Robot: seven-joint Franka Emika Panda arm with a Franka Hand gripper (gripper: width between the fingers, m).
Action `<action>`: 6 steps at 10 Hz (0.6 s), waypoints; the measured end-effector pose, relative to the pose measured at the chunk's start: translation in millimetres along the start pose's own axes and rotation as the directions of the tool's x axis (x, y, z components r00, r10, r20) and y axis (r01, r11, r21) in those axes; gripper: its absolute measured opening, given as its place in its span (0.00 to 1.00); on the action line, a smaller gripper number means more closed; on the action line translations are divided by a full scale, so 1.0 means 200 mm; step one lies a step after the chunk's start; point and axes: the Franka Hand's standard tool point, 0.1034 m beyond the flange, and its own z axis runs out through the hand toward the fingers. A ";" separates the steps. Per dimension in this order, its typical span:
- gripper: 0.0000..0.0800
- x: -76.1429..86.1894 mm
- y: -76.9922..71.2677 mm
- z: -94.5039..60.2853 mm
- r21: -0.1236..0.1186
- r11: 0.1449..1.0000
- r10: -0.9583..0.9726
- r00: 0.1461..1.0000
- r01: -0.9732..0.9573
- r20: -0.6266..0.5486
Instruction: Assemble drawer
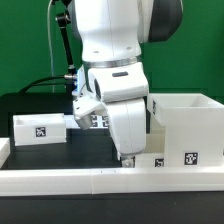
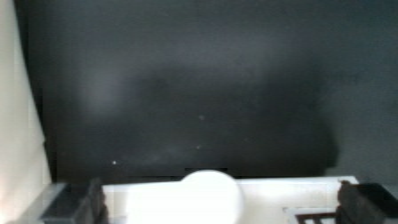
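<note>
The drawer's large hollow white housing (image 1: 186, 122) stands at the exterior view's right. A small open-top white tray (image 1: 40, 128) with a square tag lies at the left. A second tagged white tray (image 1: 176, 159) lies at the housing's left, against the low front rail. My gripper (image 1: 127, 157) hangs low at that tray's left end. In the wrist view its dark fingers (image 2: 79, 202) stand wide apart on either side of the white tray (image 2: 151, 200), whose rounded knob (image 2: 210, 190) sits between them. My gripper (image 2: 221, 204) is open and holds nothing.
The low white rail (image 1: 90, 178) borders the table's front and shows along one edge of the wrist view (image 2: 15, 110). The marker board (image 1: 97, 120) lies behind the arm. Dark table surface (image 2: 196, 90) stretches beyond the tray.
</note>
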 end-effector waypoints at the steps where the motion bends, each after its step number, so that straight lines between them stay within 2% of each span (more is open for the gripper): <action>1: 0.81 0.00 0.00 0.00 0.002 1.000 0.003 1.000 -0.003 0.008; 2: 0.81 0.00 0.00 0.00 -0.002 1.000 0.005 1.000 -0.005 0.016; 4: 0.81 -0.01 0.00 0.01 -0.054 0.999 -0.001 1.000 0.002 0.021; 6: 0.81 -0.01 0.00 0.02 -0.048 0.999 0.001 1.000 0.000 0.020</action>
